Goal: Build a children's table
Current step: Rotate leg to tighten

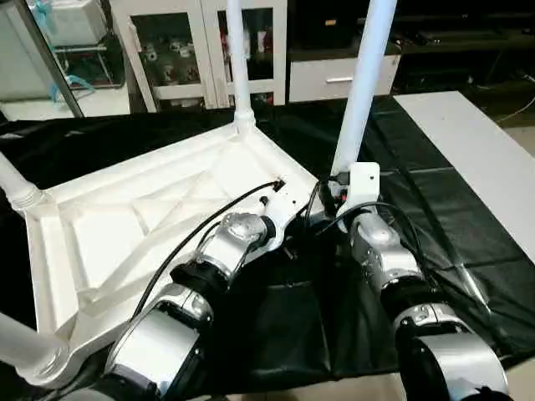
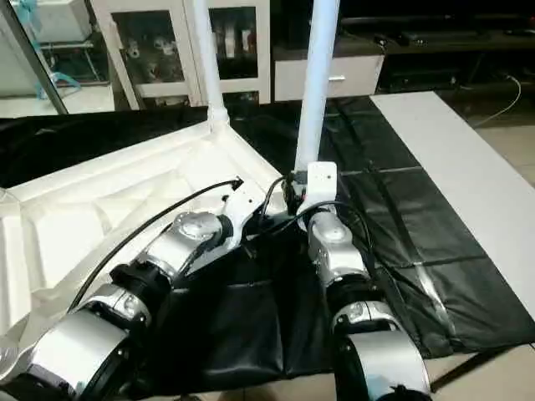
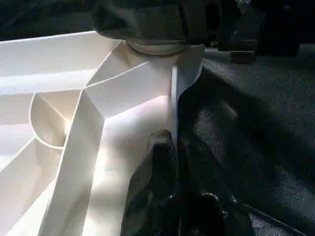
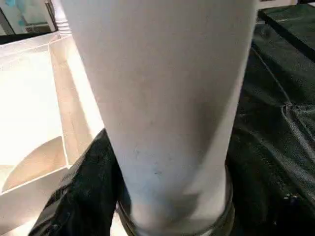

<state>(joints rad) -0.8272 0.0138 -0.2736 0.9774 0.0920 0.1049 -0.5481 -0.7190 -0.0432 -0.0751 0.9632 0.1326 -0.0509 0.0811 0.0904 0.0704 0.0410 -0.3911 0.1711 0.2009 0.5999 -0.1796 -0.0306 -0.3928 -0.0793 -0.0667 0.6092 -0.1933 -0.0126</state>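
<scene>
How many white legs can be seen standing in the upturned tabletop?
4. One leg at the far corner, one at the corner by the right gripper, one at the left edge, one at the near-left corner of the tabletop.

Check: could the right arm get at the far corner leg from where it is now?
Probably not yet. The right end effector is around the near leg, and the far corner leg stands across the tabletop.

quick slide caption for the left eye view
Right gripper holds a white leg upright at the upturned tabletop's corner.
</scene>
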